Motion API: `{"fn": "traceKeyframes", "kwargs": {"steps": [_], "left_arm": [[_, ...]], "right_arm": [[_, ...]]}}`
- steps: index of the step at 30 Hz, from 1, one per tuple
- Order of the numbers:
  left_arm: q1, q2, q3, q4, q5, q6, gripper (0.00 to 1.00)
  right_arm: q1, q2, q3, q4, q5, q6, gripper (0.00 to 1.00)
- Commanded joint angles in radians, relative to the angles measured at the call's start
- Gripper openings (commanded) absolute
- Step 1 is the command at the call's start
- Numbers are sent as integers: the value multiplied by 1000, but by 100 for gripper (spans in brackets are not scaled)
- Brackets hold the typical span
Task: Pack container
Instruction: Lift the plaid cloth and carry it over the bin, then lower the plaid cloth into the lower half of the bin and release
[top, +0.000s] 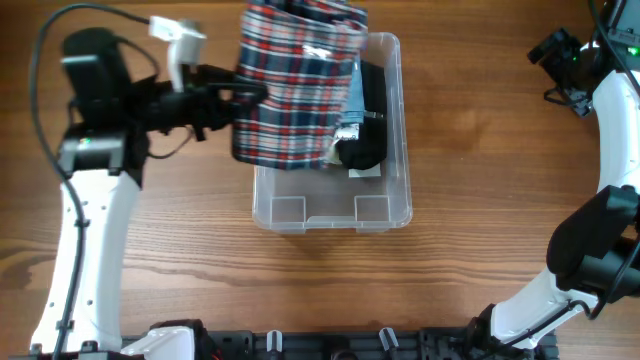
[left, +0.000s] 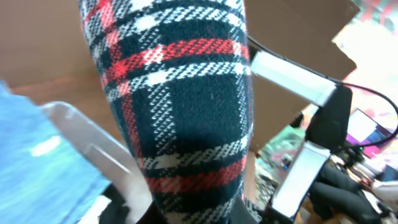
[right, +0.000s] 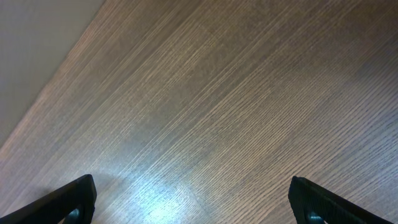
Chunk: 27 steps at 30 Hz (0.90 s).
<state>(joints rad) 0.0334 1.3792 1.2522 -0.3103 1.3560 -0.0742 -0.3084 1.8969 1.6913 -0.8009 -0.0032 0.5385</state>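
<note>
At upper centre the left gripper (top: 238, 100) is clamped on a limp plaid cloth (top: 290, 95) over the container (top: 404, 160), judged light and soft, able to be held almost anywhere; the right gripper (right: 193, 208) gapes empty.

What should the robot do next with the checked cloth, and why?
Probably lower the left gripper so the checked cloth sinks into the tub. That gripper is shut on the cloth, which hangs over the tub's far end and seems not yet inside. Dark things already lie in there. The right gripper is open over the table, away from the tub.
</note>
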Motion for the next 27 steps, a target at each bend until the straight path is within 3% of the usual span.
{"fn": "traceKeyframes", "kwargs": {"steps": [1,4,7,10,11,13,14,21,24,27], "left_arm": [[-112,5,22,0,-34,-25,4],[-161,5,22,0,-104,-79,4],[-204,5,22,-26,-314,-190,4],[-245,5,22,-100,-469,-213,4],[-263,5,22,-146,-591,-240,4],[-285,5,22,-188,-733,-316,4],[-301,5,22,-183,-786,-428,4],[-359,5,22,-169,-885,-666,4],[-393,5,22,-149,-1073,-879,4],[-428,5,22,-147,-1328,-1172,4]], "right_arm": [[4,7,2,0,-5,15,100],[4,7,2,0,-5,14,100],[4,7,2,0,-5,14,100],[4,7,2,0,-5,14,100],[4,7,2,0,-5,14,100],[4,7,2,0,-5,14,100],[4,7,2,0,-5,14,100],[4,7,2,0,-5,14,100],[4,7,2,0,-5,14,100],[4,7,2,0,-5,14,100]]}}
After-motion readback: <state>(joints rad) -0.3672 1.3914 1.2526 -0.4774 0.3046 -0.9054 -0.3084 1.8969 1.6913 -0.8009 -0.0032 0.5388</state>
